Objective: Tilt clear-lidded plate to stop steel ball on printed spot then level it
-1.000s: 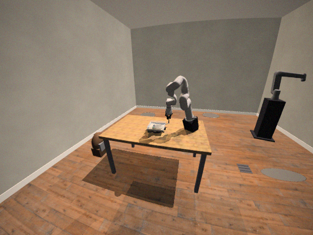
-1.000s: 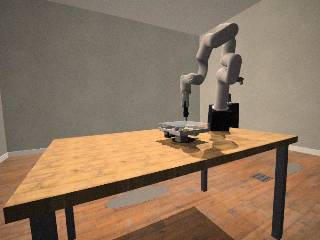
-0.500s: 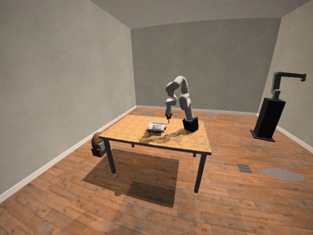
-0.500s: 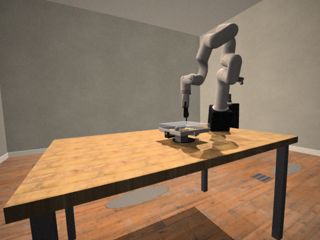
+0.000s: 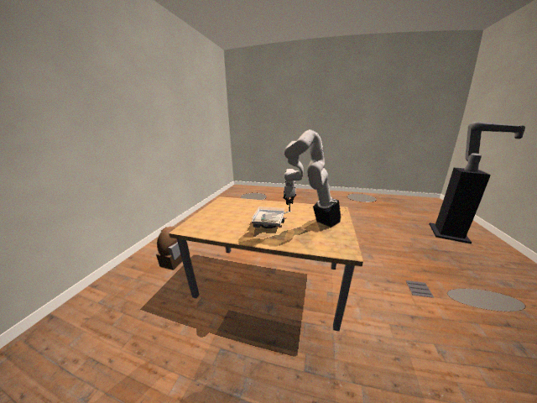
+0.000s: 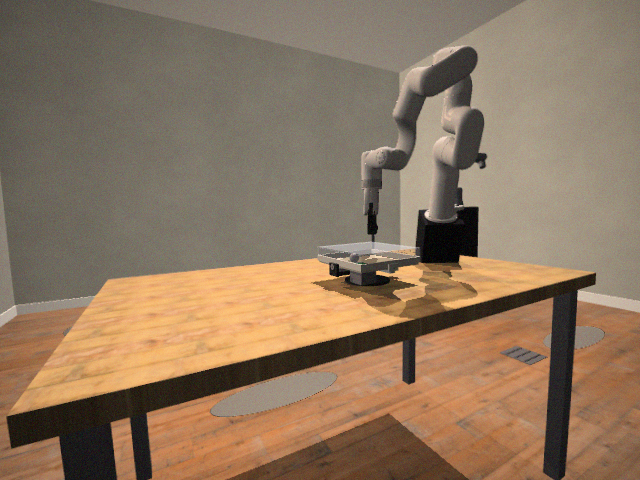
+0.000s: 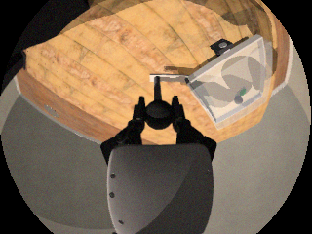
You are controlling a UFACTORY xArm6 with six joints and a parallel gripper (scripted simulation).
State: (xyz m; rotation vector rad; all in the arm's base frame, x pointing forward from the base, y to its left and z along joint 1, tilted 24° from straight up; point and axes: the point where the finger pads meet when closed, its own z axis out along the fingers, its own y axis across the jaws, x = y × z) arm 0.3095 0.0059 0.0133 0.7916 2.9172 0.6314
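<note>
The clear-lidded plate [image 6: 368, 255] stands on a short round pedestal [image 6: 367, 279] on the wooden table, near the arm's black base; it also shows in the top view [image 5: 268, 216] and in the wrist view [image 7: 237, 80]. The steel ball [image 6: 354, 256] lies under the lid in the left part of the plate. A small green spot [image 7: 240, 99] shows on the plate floor. My gripper [image 7: 158, 101] [image 6: 371, 229] points down above the plate's far edge and is shut on a dark round knob [image 7: 158, 112]. A thin stem joins the knob to a handle bar [image 7: 171, 78] at the plate's corner. The plate looks close to level.
The arm's black base block [image 6: 445, 238] stands right behind the plate. A second dark machine [image 5: 461, 203] stands on the floor at the far right. A brown object [image 5: 167, 248] sits on the floor by the table's left leg.
</note>
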